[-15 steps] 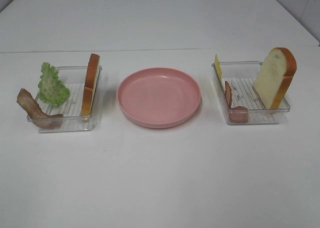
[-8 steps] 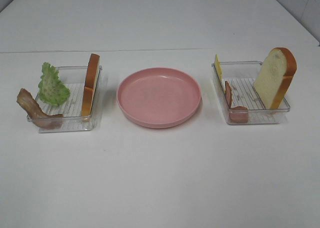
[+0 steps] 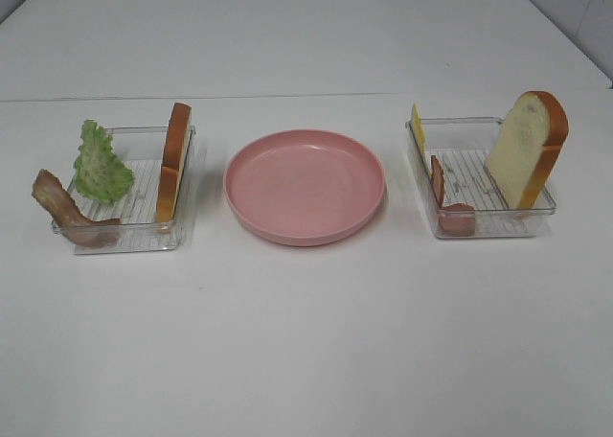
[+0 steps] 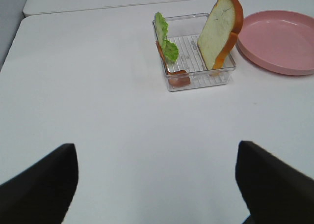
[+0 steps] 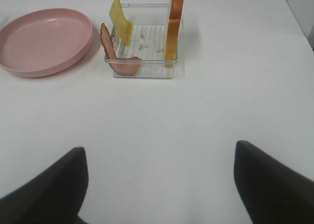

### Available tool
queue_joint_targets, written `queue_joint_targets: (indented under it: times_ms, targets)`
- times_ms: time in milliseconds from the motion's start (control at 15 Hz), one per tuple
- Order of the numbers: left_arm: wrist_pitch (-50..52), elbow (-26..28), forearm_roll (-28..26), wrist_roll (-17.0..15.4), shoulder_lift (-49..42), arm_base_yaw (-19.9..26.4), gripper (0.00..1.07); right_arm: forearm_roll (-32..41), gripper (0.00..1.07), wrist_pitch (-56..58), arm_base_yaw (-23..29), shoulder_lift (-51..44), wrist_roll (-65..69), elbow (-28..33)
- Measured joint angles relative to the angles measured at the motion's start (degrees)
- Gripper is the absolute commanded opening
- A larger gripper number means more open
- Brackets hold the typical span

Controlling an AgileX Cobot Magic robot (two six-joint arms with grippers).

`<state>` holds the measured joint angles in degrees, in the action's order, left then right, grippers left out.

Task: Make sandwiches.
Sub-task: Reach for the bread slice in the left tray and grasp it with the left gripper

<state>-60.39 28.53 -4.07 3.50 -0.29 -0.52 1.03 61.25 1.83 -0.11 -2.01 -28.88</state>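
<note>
A pink plate is sitting in the middle of the white table, with a clear plastic tray on each side of it. The sandwich parts are all resting in these trays, not yet stacked.

In the left tray, the left bread slice is standing on edge against the right wall, its orange-brown crust facing the high camera. The lettuce leaf is standing up in the far-left part, leaning on the left wall. The left bacon strip is draping over the near-left corner, one end sticking out past the rim to the left and the other lying along the near wall.

In the right tray, the right bread slice is standing upright and leaning at the right wall, its white face turning toward the left. The cheese square is propping itself against the left wall at the far corner. The right bacon strip is standing along that same wall, its near end curling in the near-left corner.

The left gripper is hanging over bare table, well apart from the left tray, its two dark fingers spread wide and holding nothing. The right gripper is doing likewise, well apart from the right tray, jaws gaping wide with nothing between them.
</note>
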Motion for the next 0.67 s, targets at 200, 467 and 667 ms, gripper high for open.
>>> queue_joint_targets:
  times_ms: [200, 467, 667]
  targets:
    - [0.00, 0.00, 0.00, 0.00, 0.00, 0.00, 0.83, 0.00, 0.78, 0.00, 0.00, 0.00, 0.00, 0.00]
    - [0.00, 0.00, 0.00, 0.00, 0.00, 0.00, 0.83, 0.00, 0.78, 0.00, 0.00, 0.00, 0.00, 0.00]
    - [0.23, 0.17, 0.00, 0.00, 0.00, 0.00, 0.83, 0.00, 0.78, 0.00, 0.00, 0.00, 0.00, 0.00]
